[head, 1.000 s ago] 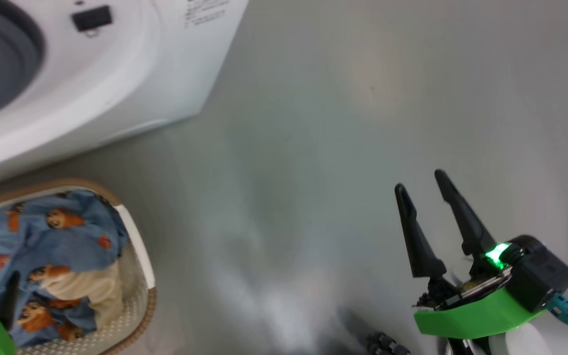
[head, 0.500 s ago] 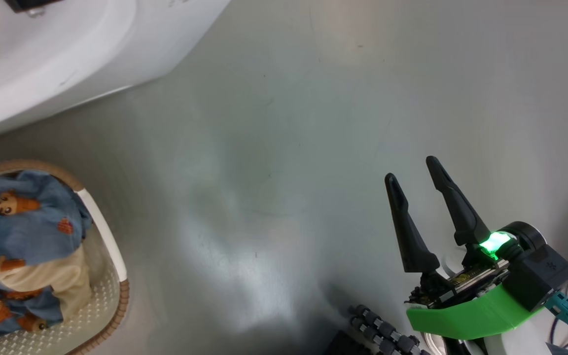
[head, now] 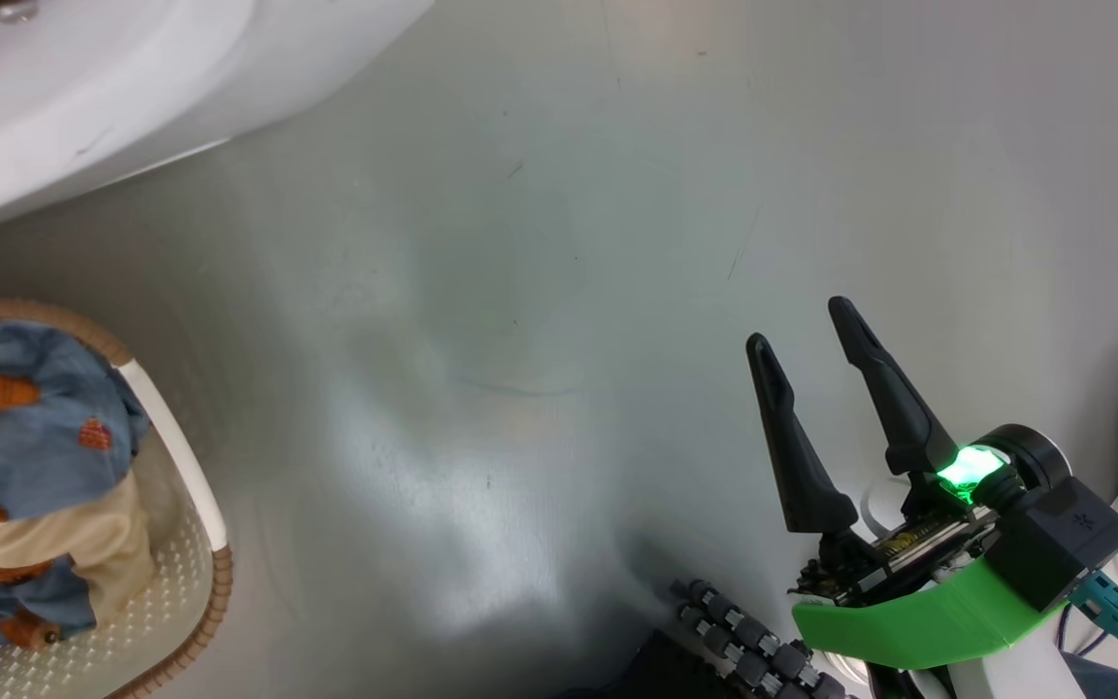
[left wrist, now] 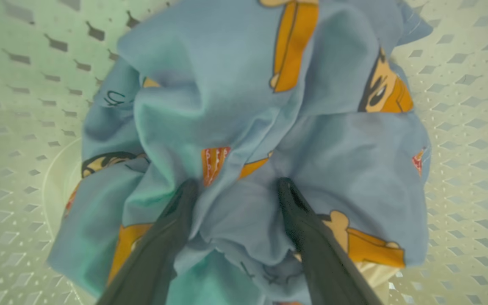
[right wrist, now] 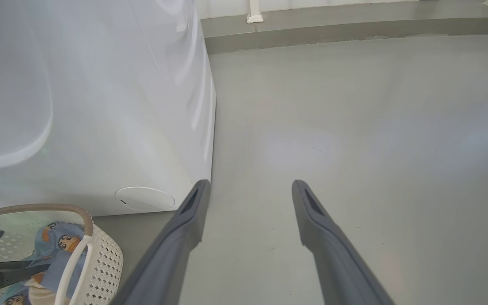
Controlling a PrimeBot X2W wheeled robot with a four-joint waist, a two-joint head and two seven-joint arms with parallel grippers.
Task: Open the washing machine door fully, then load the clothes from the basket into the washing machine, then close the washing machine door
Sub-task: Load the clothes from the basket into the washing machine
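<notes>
The clothes [left wrist: 244,127] lie bundled in the basket [head: 180,544] on the floor [head: 569,243] by the washing machine [head: 83,97]. The left gripper [left wrist: 236,183] has open fingers astride a blue fold. The right gripper [head: 800,321] hangs open over bare floor. Pinching only that fold could leave the cream piece [head: 74,549] behind. The machine's front is cut off at the frame edge, so whether it stands open is unclear.

- We see a smooth grey floor [head: 559,291] with a dull sheen, stretching away in every direction.
- We notice a soft pale patch of reflected light [head: 462,553] on it, and a few thin dark scratches [head: 741,254].
- At the far end we see a low grey step [right wrist: 354,31] with a white wall [right wrist: 333,4] behind it, and a small white post base [right wrist: 253,17] standing on the step.
</notes>
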